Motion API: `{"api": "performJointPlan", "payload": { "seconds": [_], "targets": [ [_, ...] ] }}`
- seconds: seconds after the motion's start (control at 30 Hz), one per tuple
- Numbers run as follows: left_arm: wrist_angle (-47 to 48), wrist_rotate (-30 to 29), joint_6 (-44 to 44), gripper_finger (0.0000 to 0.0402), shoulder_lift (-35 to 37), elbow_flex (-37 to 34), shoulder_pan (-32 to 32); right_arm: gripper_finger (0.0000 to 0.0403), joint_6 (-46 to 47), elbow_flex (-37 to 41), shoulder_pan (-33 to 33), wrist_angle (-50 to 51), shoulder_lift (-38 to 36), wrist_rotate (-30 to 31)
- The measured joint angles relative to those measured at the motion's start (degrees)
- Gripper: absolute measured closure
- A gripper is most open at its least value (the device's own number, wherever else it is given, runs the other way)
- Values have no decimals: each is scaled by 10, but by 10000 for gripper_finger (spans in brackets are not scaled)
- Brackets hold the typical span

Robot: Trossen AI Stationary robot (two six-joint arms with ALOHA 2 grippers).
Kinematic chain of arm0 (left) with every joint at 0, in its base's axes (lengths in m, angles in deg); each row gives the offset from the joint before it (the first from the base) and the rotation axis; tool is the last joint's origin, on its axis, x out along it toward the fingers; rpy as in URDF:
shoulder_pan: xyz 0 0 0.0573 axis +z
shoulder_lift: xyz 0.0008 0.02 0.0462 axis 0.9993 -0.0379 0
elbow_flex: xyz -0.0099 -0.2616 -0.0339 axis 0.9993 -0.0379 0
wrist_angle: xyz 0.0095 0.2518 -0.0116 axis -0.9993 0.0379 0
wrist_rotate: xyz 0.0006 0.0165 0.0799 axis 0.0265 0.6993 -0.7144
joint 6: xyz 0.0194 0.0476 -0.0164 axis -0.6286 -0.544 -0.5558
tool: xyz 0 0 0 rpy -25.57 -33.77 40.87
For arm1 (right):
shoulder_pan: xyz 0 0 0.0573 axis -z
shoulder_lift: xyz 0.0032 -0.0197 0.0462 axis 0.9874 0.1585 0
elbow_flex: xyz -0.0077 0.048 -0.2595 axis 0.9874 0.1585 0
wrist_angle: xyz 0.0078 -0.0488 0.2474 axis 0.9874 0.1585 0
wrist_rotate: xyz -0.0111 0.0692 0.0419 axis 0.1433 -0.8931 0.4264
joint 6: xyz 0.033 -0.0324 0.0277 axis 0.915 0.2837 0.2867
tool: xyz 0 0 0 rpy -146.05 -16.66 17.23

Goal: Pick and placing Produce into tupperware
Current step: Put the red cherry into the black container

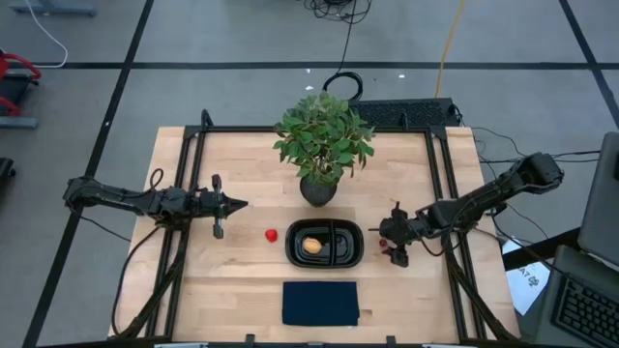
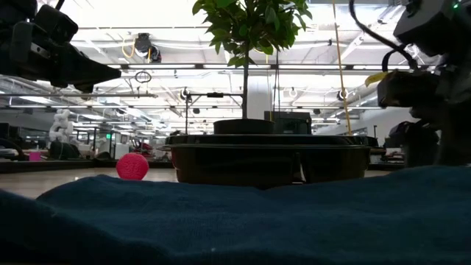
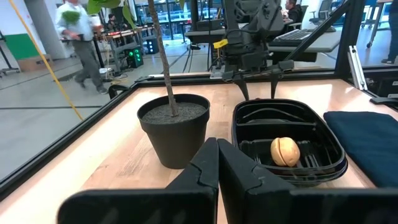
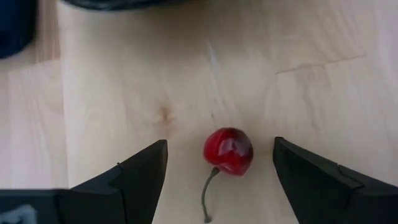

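Beside the tupperware (image 1: 325, 243), where the yellow-orange piece (image 1: 312, 246) is already sitting, your right gripper (image 4: 217, 162) is spreading its fingers around the cherry (image 4: 229, 150), while the strawberry (image 1: 272, 235) is waiting on the surface (image 1: 242, 280) near your left gripper (image 1: 237, 204), fingers pressed together.

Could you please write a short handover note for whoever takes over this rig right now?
Right gripper: open, pointed down at the table just right of the tupperware, fingers either side of the cherry, not yet closed on it.
Left gripper: shut, empty, waiting over the table's left side.
Black two-compartment tupperware: centre of the table, in front of the potted plant.
Done: the yellow-orange piece lies in the tupperware's left compartment.
Left: grasp and place the cherry, then the red strawberry-like piece now on the wood left of the tupperware.
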Motion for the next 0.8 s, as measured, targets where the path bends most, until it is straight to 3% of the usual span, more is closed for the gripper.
{"api": "performJointPlan", "payload": {
  "seconds": [0.33,0.8],
  "targets": [
    [0,0,3,401,0,0,0,138,-30,1,-13,3,0,29],
    [0,0,5,401,0,0,0,269,-39,1,-12,5,0,44]
  ]
}}
